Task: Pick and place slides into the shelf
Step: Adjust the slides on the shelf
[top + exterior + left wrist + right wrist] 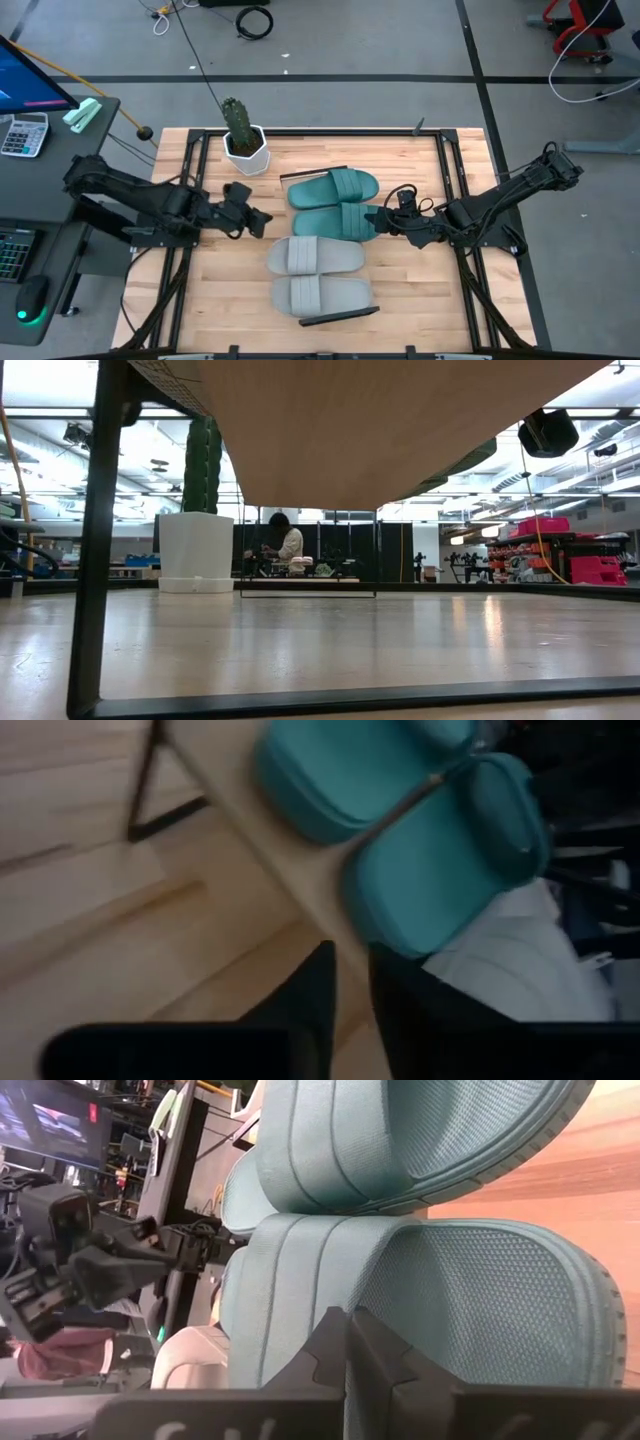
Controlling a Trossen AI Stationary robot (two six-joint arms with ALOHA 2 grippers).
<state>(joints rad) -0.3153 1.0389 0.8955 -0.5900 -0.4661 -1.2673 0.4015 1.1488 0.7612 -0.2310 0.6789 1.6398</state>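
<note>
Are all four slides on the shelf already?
Yes, the high view shows two teal slides and two grey slides lined up on the shelf.

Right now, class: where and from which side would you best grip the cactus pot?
Probably the pot's rim, from the left gripper's side. The cactus stands upright in its middle, and the rim facing that gripper is bare.
</note>
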